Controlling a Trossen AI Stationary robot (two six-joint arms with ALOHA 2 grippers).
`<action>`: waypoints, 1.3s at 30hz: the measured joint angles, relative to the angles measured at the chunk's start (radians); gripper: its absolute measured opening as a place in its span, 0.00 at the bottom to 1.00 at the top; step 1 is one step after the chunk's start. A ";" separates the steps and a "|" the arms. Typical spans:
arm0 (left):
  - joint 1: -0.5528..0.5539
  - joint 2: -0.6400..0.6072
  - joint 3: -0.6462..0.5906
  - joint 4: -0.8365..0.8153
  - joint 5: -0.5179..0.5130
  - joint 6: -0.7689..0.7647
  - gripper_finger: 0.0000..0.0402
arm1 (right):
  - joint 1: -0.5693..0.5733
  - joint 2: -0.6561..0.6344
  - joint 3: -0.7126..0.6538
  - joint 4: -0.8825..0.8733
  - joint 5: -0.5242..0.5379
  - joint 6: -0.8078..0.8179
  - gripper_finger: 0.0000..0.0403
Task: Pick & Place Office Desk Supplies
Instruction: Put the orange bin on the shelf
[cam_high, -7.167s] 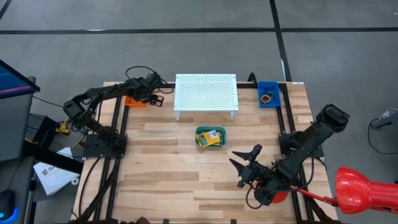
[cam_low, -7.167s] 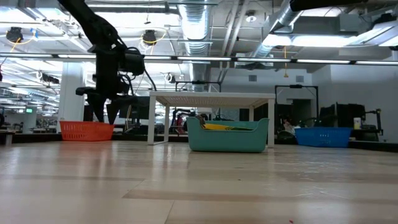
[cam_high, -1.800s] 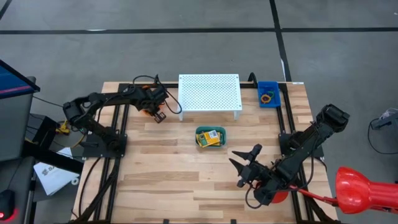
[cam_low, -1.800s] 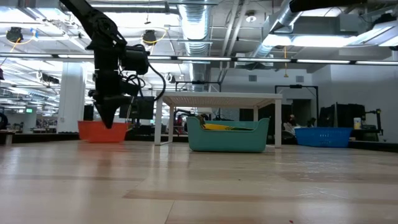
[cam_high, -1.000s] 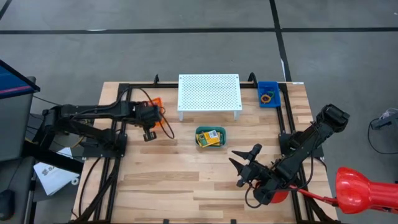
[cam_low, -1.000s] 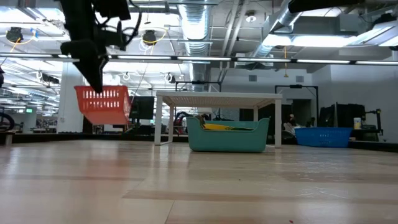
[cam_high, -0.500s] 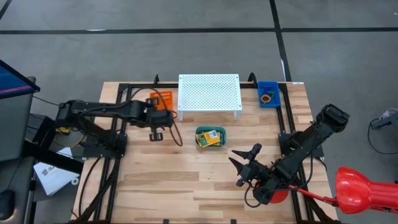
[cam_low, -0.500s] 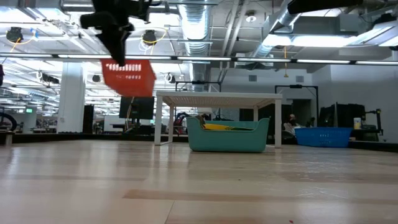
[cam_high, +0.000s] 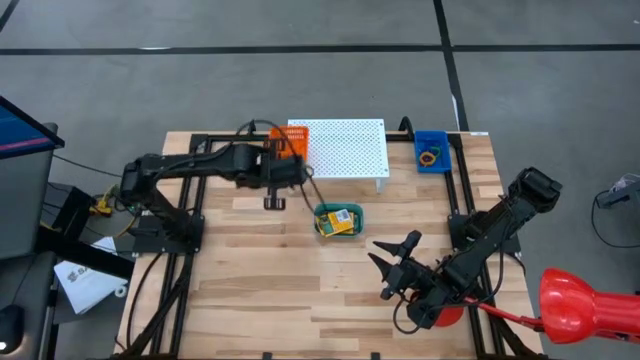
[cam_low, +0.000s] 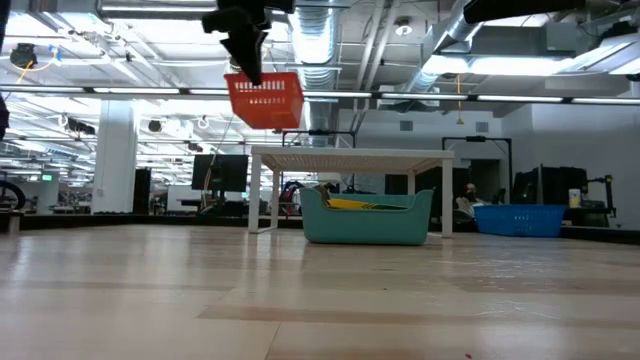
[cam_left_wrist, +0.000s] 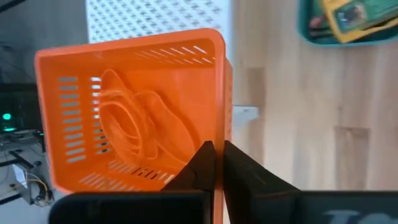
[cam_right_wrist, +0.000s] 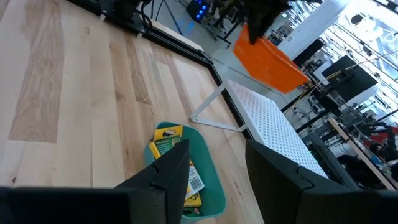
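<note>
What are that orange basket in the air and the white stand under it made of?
The orange basket looks like moulded plastic: thin slotted walls, slight sheen. The left tool pinches its rim. The white stand seems painted perforated sheet metal, though plastic is possible; rows of small holes show.

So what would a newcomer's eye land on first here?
The orange basket, held in the air by the left gripper above the left end of the white perforated stand, orange rubber bands inside. Next, the teal tray of crayon boxes in front of the stand.
</note>
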 joint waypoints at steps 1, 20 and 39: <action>0.020 0.010 0.019 0.001 0.007 0.024 0.01 | 0.000 0.000 0.000 0.000 0.000 0.000 0.38; 0.240 0.212 0.223 0.070 0.102 0.225 0.01 | -0.009 0.000 0.000 -0.010 0.026 -0.008 0.38; 0.258 0.247 0.240 0.080 0.185 0.180 0.01 | -0.006 0.000 0.000 -0.014 0.025 -0.008 0.38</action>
